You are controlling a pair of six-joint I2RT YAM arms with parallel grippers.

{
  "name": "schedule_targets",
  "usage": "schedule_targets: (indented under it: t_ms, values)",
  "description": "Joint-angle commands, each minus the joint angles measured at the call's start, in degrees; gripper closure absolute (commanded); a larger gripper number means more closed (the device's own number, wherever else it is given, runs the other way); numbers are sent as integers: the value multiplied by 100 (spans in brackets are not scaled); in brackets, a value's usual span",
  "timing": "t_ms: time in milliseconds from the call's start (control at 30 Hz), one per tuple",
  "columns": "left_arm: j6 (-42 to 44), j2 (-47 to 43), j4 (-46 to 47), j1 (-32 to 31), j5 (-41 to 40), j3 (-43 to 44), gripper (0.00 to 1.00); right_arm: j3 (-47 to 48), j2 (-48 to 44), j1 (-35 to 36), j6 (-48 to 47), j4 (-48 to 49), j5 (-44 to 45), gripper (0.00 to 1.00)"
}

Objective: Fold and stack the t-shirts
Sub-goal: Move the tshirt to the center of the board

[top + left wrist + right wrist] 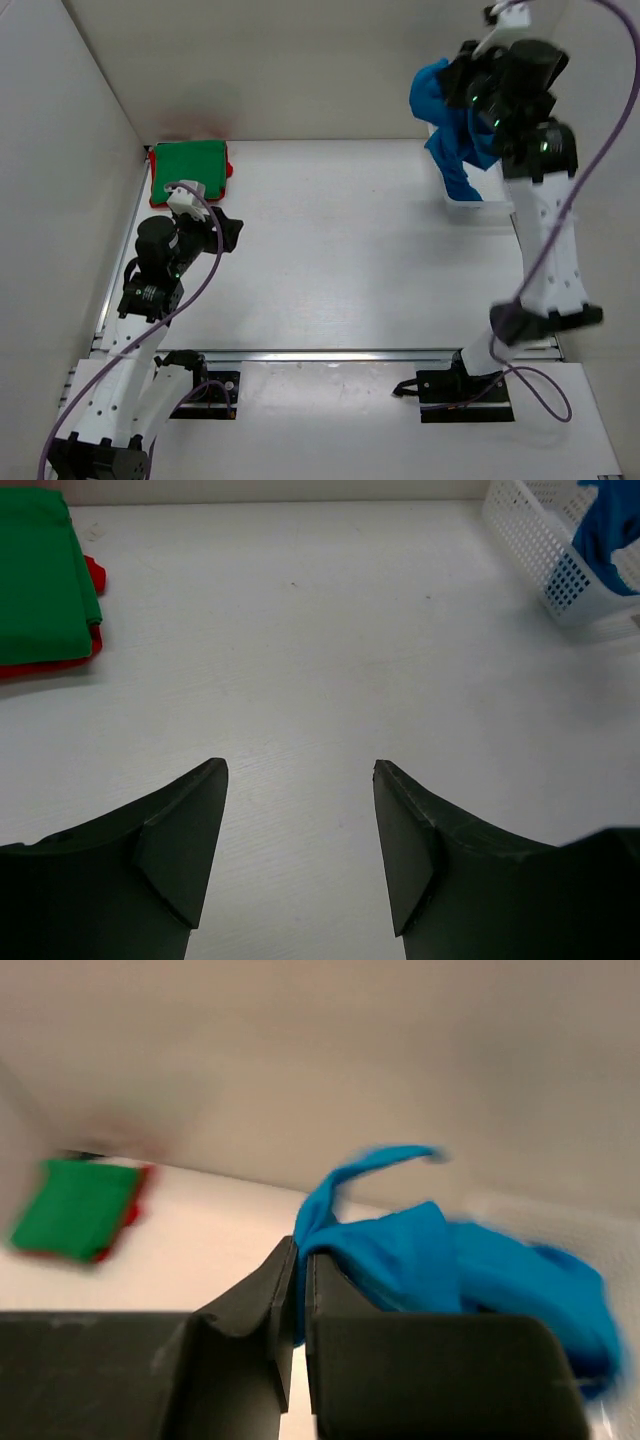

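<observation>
My right gripper (462, 72) is shut on the bright blue t-shirt (447, 125) and holds it high above the white mesh basket (478, 208) at the far right; the cloth hangs down from the jaws (440, 1260). A folded green t-shirt (187, 170) lies on a red one, of which only an edge (229, 168) shows, at the far left corner; both show in the left wrist view (45, 580). My left gripper (234, 232) is open and empty, well above the bare table right of that stack (300, 770).
White walls close in the table on the left and at the back. The basket also shows at the upper right of the left wrist view (545, 550). The arm bases stand on a rail (330, 354) at the near edge.
</observation>
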Motion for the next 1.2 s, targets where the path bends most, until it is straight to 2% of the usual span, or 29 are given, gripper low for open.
schedule_targets:
  t_ms: [0, 33, 100, 233, 367, 467, 533, 600, 667, 733, 833, 967, 1000, 1067, 1167]
  values:
    - [-247, -296, -67, 90, -20, 264, 30, -2142, -1586, 1543, -651, 1440, 795, 100]
    - [-291, -340, -75, 108, -73, 255, 30, -2760, -2019, 1870, -627, 1715, 781, 100]
    - [-388, -428, -93, 143, -99, 185, 31, -3299, -2452, 1961, -83, 1955, 369, 100]
    - [-643, -534, -84, 170, -135, 246, 30, -4022, -2648, 2128, 261, 2262, 43, 100]
    - [-810, -438, -75, 100, 14, 316, 31, -4181, -2095, 2137, 315, 2219, -440, 100]
    - [-811, -368, -102, 20, 5, 334, 32, -3936, -1427, 2058, 349, 2009, -879, 100]
    - [-819, -358, -137, 29, -56, 291, 32, -3533, -691, 2084, 376, 1701, -1301, 100]
    - [-758, -358, -137, 38, -108, 290, 30, -3251, -163, 2128, 358, 1219, -2124, 100]
    - [-714, -280, -181, 55, -109, 299, 27, -3030, 374, 2199, 436, 875, -2304, 88]
    - [-626, -157, -259, -6, -118, 212, 27, -3221, 447, 2251, 464, 812, -1885, 71]
    - [-433, 150, -15, -251, 347, 89, 25, -4115, -8, 2226, 464, 1190, -1347, 65]
    - [-748, 853, 731, -822, 567, -18, 25, -5181, -660, 1770, 630, 1761, -1205, 64]
    - [-862, 1290, 994, -919, 638, 105, 25, -5618, -800, 1638, 665, 1823, -1240, 64]
    - [-1073, 1600, 1233, -1121, 621, 272, 26, -6050, -959, 1479, 639, 1884, -1241, 64]
    - [-1144, 2496, 1191, -1508, 472, 852, 25, -6613, -1074, 1338, 648, 2042, -1136, 63]
